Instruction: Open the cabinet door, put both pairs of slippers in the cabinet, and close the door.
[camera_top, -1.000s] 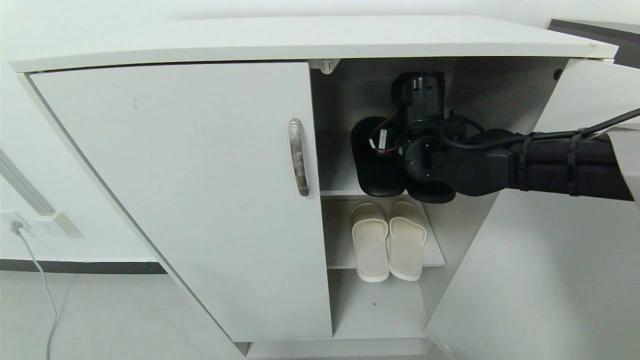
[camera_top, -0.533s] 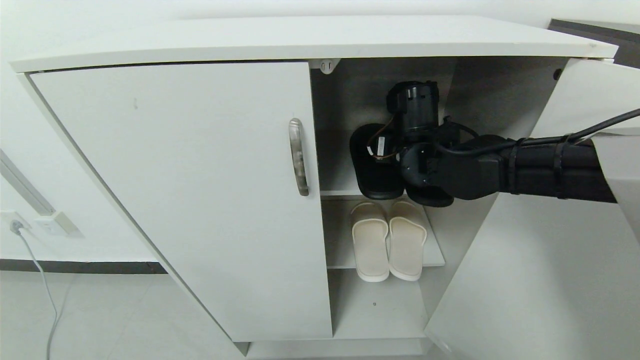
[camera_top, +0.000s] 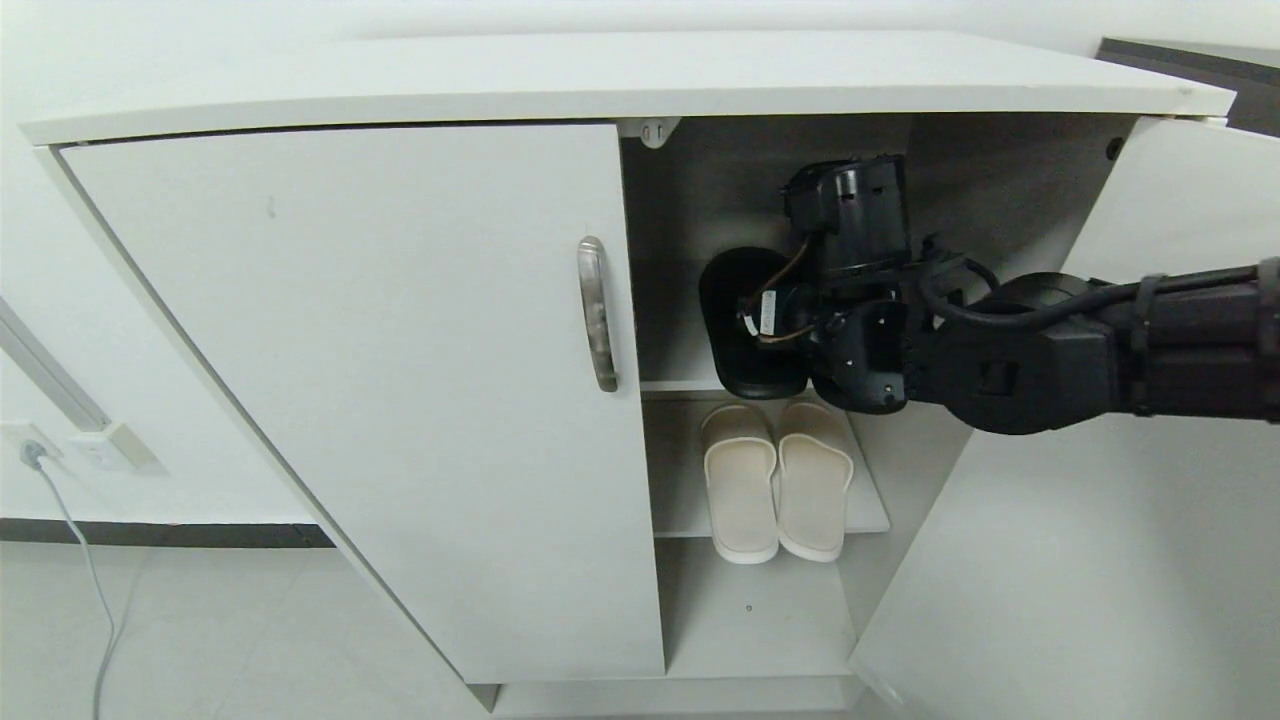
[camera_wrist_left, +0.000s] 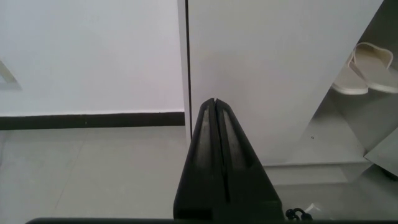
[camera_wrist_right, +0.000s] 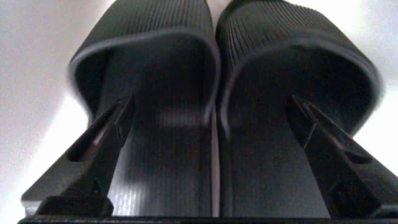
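Head view: over the last second the right arm has pulled back and swung out toward the opening of the tall white cabinet (camera_top: 600, 80). Its forearm now sits lower and nearer the camera than a second ago. The pair of black ribbed rubber slippers (camera_top: 748, 330) hasn't shifted; it lies flat on the upper shelf (camera_top: 672, 385), side by side, toes inward.

Right wrist view: the right gripper (camera_wrist_right: 208, 102) has its fingers spread wide, one along each outer side of the black pair, and neither visibly presses on the rubber. Reads as released, arm backing off.

The pair of cream soft slippers (camera_top: 778, 480) sits on the middle shelf (camera_top: 870, 515), heels overhanging the front edge a little.

Left wrist view: the left gripper (camera_wrist_left: 214, 102) has its fingers pressed together with nothing between them, hanging low outside the cabinet in front of the closed left-hand door (camera_top: 380, 380).

Status, as I judge it: both pairs are stowed. What's left is getting the right arm clear of the opening, then swinging the open right-hand door (camera_top: 1050, 560) shut.

Risks: the wrist snagging the black pair on the way out, and the cream heels possibly fouling the door.
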